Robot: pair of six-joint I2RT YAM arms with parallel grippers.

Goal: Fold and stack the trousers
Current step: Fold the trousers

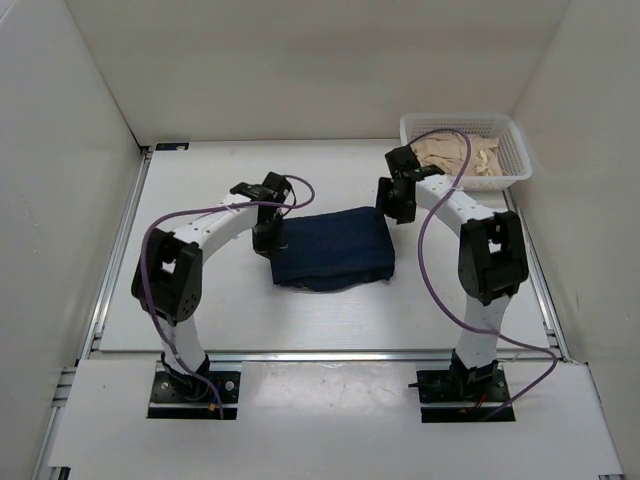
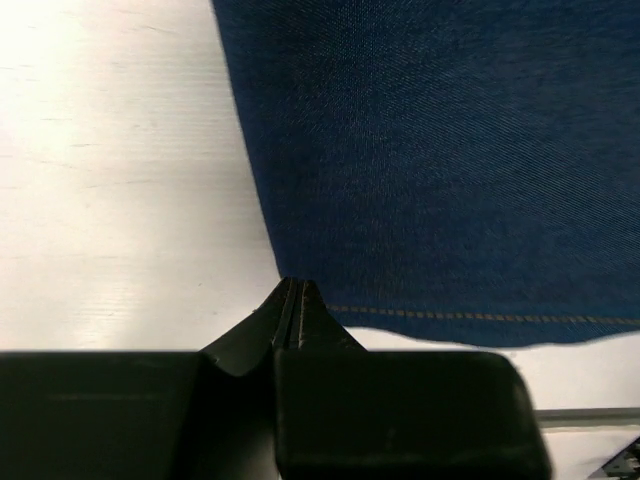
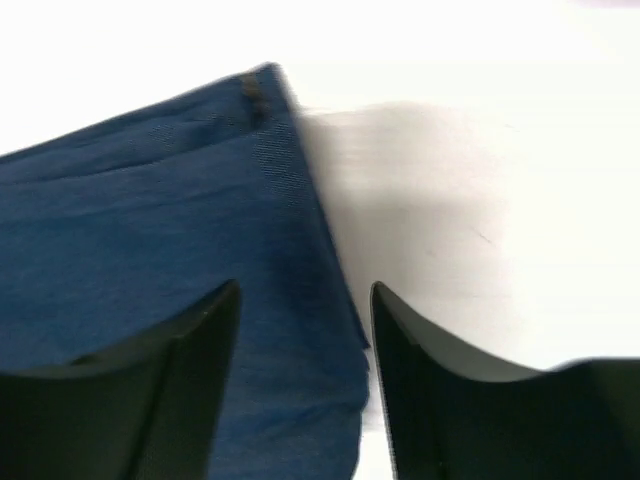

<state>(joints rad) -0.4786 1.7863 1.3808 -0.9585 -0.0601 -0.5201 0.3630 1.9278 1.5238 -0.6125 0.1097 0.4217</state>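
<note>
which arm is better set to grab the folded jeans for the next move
Right, probably. The right gripper is open with its jaws straddling the right edge of the jeans, ready to close. The left gripper is shut at the jeans' left edge and would have to open first.

Left arm [image 1: 215, 228] and right arm [image 1: 450, 205]: white shells, black joint housings; purple cables [image 1: 424, 262] trail behind left gripper [image 1: 270, 245] and right gripper [image 1: 394, 212]; fingers [image 3: 150, 390] matte black, tapered; base plates [image 1: 225, 385] black.

Trousers [image 1: 333, 248] between left pincer [image 1: 268, 238] and right pincer [image 1: 395, 210]; basket [image 1: 519, 152] behind right, cloth [image 1: 445, 153] seemingly inside.
</note>
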